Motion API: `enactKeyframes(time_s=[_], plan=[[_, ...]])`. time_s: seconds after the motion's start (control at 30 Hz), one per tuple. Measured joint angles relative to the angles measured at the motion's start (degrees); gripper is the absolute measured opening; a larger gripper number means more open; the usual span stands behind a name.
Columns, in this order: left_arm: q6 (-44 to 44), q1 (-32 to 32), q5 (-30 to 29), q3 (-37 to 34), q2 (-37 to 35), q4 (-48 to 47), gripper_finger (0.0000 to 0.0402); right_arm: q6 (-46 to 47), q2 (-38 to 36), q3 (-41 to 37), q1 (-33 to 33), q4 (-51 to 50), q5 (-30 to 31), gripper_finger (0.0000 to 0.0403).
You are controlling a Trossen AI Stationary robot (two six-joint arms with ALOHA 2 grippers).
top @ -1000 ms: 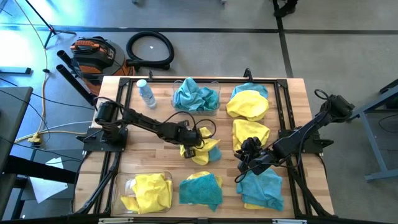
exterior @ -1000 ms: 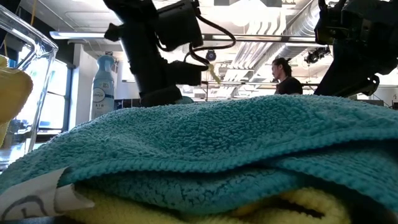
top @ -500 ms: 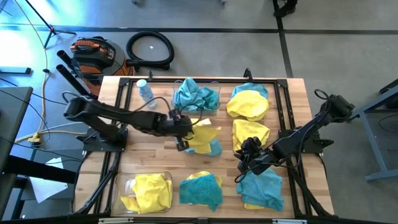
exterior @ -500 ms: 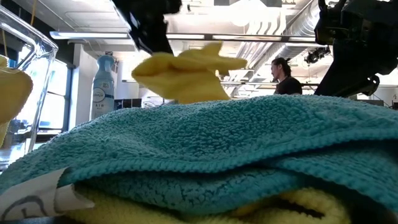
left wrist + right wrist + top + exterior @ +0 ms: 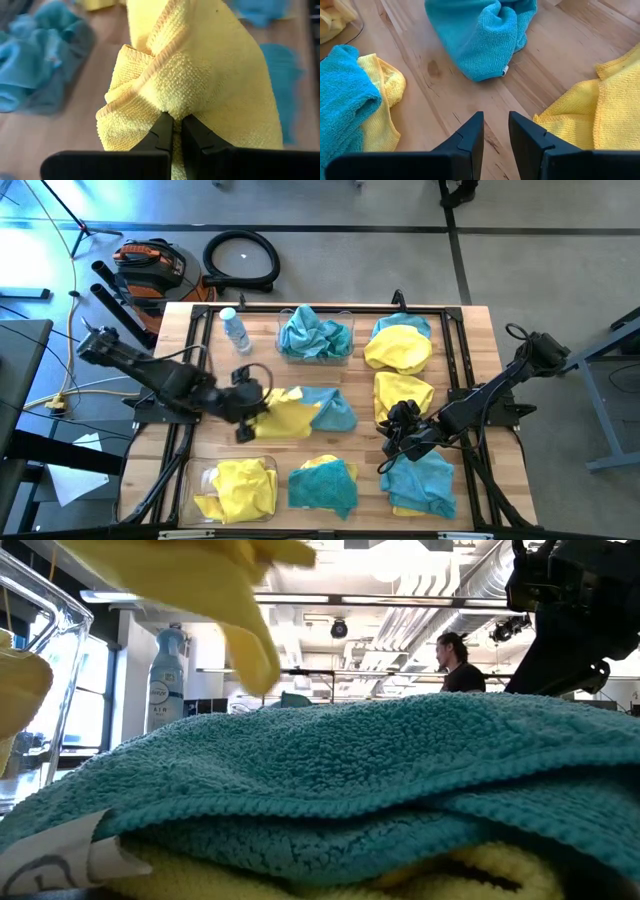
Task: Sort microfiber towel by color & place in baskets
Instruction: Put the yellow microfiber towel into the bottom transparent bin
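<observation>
With its fingers clamped on a fuzzy yellow microfiber towel [image 5: 285,412], the left gripper [image 5: 247,416] carries it above the table's centre. Next: lower it into the clear plastic basket [image 5: 236,488], apparently holding yellow. Right gripper [image 5: 388,452] waits, fingers apart.

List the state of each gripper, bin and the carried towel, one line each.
Left gripper: shut on the yellow towel, lifted over the table middle.
Right gripper: open, empty, above bare wood.
Back bin: holds crumpled teal towels.
Front bin: holds yellow towels.
Air freshener can: upright, capped.
</observation>
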Motion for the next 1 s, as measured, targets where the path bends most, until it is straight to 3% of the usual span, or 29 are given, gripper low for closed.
enactKeyframes(time_s=[0.27,0.47,0.77,1.0], plan=[[-10.2,-14.6,-1.1,8.8,-1.5,-12.3,0.0000,0.0,0.0,0.0,0.0,0.1,0.1,0.0087],[-21.0,-23.3,3.2,15.4,-0.2,-19.4,0.0000,0.0,0.0,0.0,0.0,0.1,0.1,0.0087],[-45.8,-30.0,18.7,15.9,6.8,-31.0,0.0000,0.0,0.0,0.0,0.0,0.1,0.1,0.0087],[-46.3,-30.4,31.7,15.9,17.2,-29.7,0.0000,0.0,0.0,0.0,0.0,0.0,1.9,0.0087]])
